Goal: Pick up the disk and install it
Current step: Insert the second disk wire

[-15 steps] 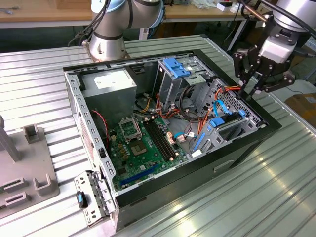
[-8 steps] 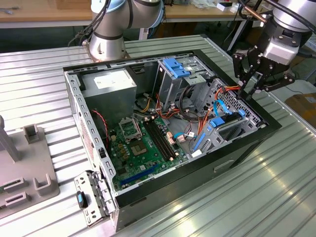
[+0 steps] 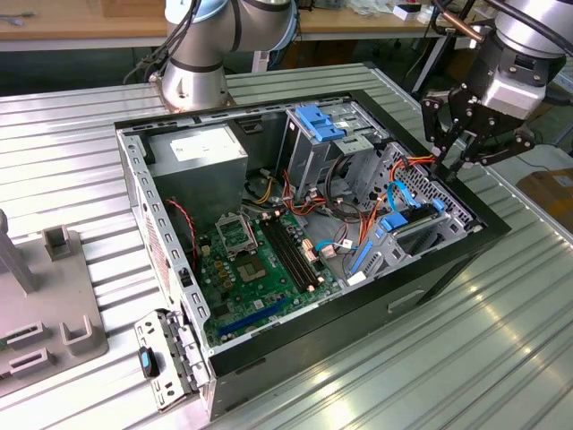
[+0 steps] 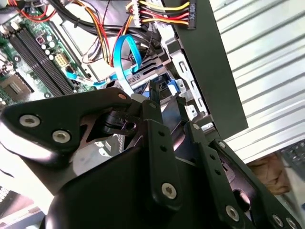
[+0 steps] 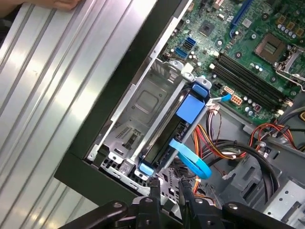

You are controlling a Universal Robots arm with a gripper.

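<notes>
The disk (image 3: 407,224) lies in the drive bay at the corner of the open computer case (image 3: 295,349), on the exterior view's right. In the first wrist view the disk (image 5: 167,138) shows a dark body framed by a bright blue carrier, seated between the bay's metal rails. A blue flat cable (image 5: 190,160) loops over its near end. My gripper (image 3: 452,168) hangs above the case's rim, just past that end of the disk. Its fingers (image 5: 153,188) stand narrowly open with nothing between them. In the second wrist view the gripper (image 4: 167,98) points down at the bay.
A fixed blue bracket (image 3: 318,121) tops the silver drive cage at the back. The power supply (image 3: 201,152), motherboard (image 3: 260,260) and loose cables (image 3: 358,206) fill the case. A second arm's base (image 3: 192,81) stands behind it. A grey fixture (image 3: 45,313) sits at the exterior view's left. A hand (image 5: 52,4) rests on the ribbed table.
</notes>
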